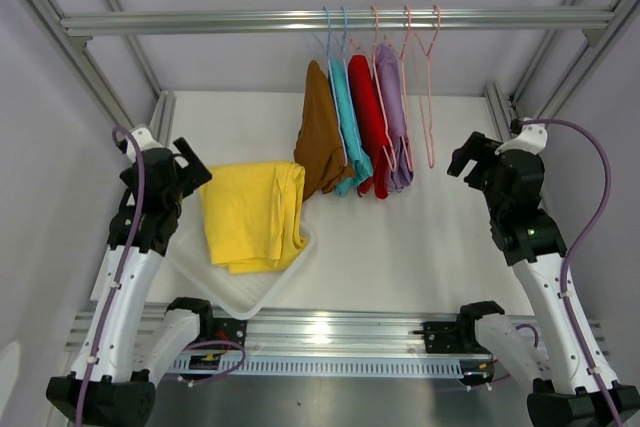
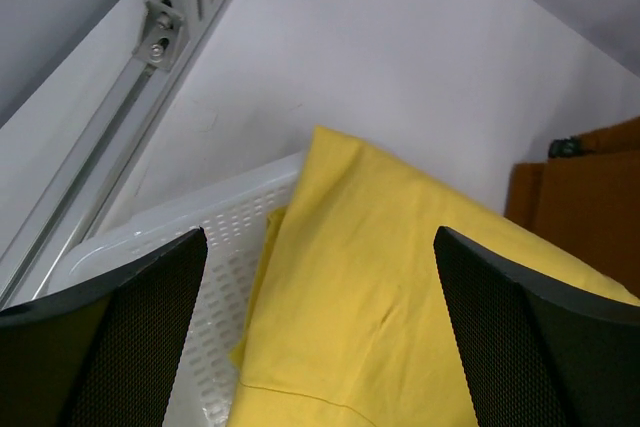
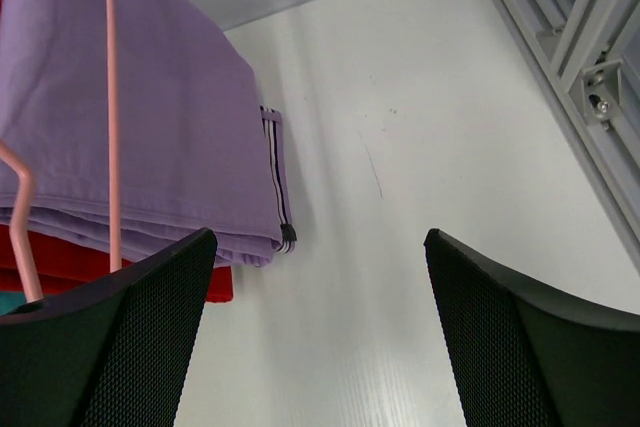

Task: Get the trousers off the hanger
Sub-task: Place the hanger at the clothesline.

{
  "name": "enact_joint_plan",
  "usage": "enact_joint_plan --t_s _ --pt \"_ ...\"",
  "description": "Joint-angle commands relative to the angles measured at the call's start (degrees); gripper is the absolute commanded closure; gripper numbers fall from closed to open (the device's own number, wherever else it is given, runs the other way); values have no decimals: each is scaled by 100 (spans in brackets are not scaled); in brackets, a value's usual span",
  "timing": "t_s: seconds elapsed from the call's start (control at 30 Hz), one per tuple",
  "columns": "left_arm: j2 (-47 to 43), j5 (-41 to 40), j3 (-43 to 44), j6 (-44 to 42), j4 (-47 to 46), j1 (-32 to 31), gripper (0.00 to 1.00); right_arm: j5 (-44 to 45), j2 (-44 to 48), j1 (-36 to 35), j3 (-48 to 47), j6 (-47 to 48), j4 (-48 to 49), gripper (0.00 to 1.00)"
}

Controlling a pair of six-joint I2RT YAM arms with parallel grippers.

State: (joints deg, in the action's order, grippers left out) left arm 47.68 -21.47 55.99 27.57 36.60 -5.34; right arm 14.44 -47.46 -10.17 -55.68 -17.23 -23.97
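Observation:
Yellow trousers (image 1: 252, 215) lie folded in a white tray (image 1: 245, 297) at the left; they also show in the left wrist view (image 2: 400, 287). Brown (image 1: 318, 137), teal (image 1: 349, 122), red (image 1: 369, 127) and lilac trousers (image 1: 393, 117) hang on hangers from the rail (image 1: 330, 20). An empty pink hanger (image 1: 428, 87) hangs to their right. My left gripper (image 1: 190, 169) is open and empty beside the yellow trousers. My right gripper (image 1: 465, 159) is open and empty, right of the lilac trousers (image 3: 140, 117), which have a striped waistband.
Aluminium frame posts stand at the left (image 2: 150, 67) and right (image 3: 570, 57) edges of the white table (image 1: 440, 247). The perforated tray rim (image 2: 190, 237) shows under my left fingers.

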Motion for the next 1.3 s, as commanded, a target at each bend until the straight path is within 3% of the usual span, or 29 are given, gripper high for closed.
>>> enact_joint_plan --t_s 0.0,0.2,0.47,0.6,0.8,1.27 --pt "153 -356 -140 222 -539 331 1 -247 184 103 232 -237 269 10" --pt "768 -375 -360 476 -874 999 1 -626 273 147 330 -359 217 11" --pt "1471 -252 -888 890 -1128 1615 1 -249 150 244 374 -562 50 10" --pt "1858 -191 -888 1004 -1111 1940 0 -459 97 411 435 -641 41 10" --pt "2140 363 -1002 1232 -1532 2353 1 -652 123 516 453 -641 76 11" --pt "3255 978 -940 1839 -2710 2556 1 -1031 44 525 435 -588 173 15"
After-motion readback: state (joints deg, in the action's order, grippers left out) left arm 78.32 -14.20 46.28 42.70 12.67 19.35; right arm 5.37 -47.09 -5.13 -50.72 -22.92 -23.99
